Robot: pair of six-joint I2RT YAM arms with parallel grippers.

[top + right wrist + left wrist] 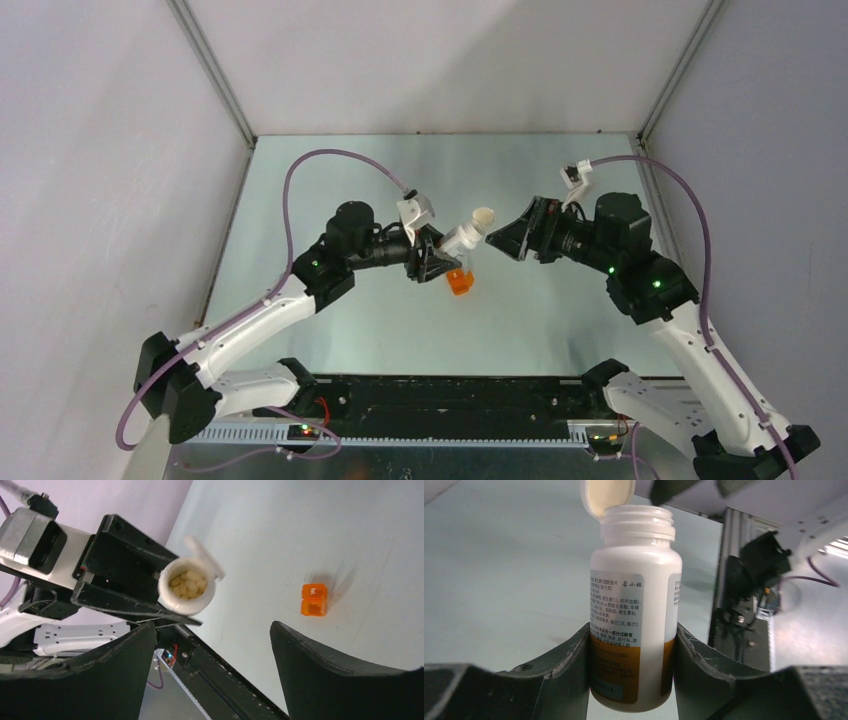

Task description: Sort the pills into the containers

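Note:
My left gripper point(447, 258) is shut on a white pill bottle point(468, 234) and holds it tilted above the table. The bottle's flip cap point(606, 495) stands open. In the left wrist view the bottle point(634, 605) sits between both pads. In the right wrist view its mouth point(187, 585) shows several pale yellow pills inside. My right gripper point(497, 237) is open and empty, facing the bottle's mouth from the right. The orange cup point(460, 281) stands on the table under the left gripper; it also shows in the right wrist view point(314, 600).
The table point(400, 330) is pale green-white with grey walls at the left, back and right. A black rail point(450, 395) runs along the near edge between the arm bases.

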